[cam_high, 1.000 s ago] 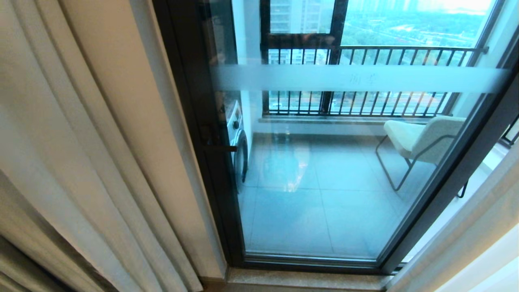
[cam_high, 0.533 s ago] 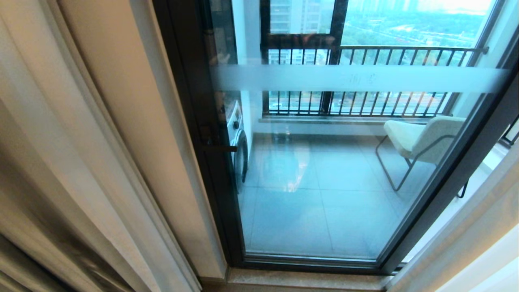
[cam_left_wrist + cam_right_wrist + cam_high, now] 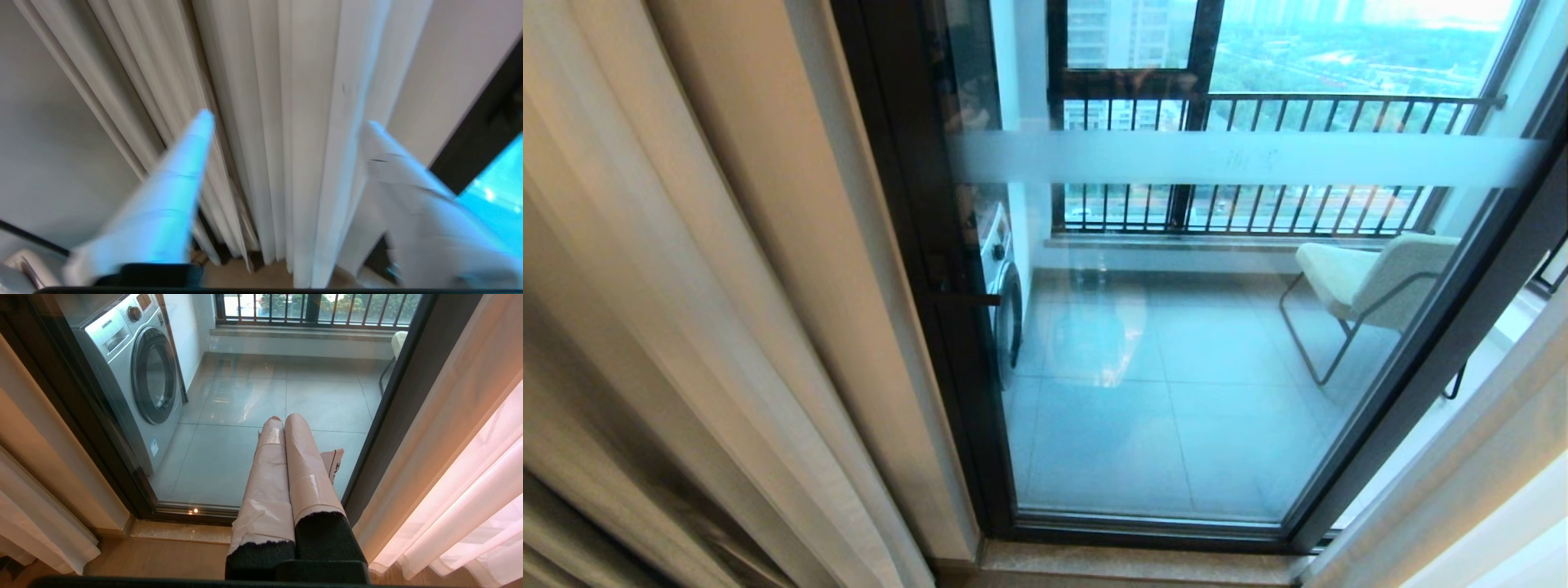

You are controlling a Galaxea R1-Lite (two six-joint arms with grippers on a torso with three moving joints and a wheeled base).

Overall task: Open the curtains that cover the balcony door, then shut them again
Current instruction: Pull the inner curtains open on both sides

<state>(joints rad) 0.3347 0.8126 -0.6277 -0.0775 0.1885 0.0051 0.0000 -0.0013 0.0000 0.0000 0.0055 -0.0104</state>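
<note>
The curtains (image 3: 686, 327) are drawn aside in beige and white folds at the left, and another panel (image 3: 1462, 490) hangs at the right. Between them the balcony door (image 3: 1176, 367) is uncovered, its dark frame (image 3: 915, 245) and frosted band showing. Neither arm appears in the head view. My left gripper (image 3: 288, 119) is open with its fingers wide apart, pointing at the hanging white folds (image 3: 310, 81), which lie beyond the tips and are not gripped. My right gripper (image 3: 284, 417) is shut on nothing and parked in front of the door glass (image 3: 261, 396).
Behind the glass stand a washing machine (image 3: 135, 367) at the left and a pale chair (image 3: 1372, 278) at the right, with a black railing (image 3: 1258, 106) farther back. A stone threshold (image 3: 1135, 563) runs along the foot of the door.
The folds of the left curtain have shifted and rippled in the head view. The door, the right curtain and the camera have stayed put.
</note>
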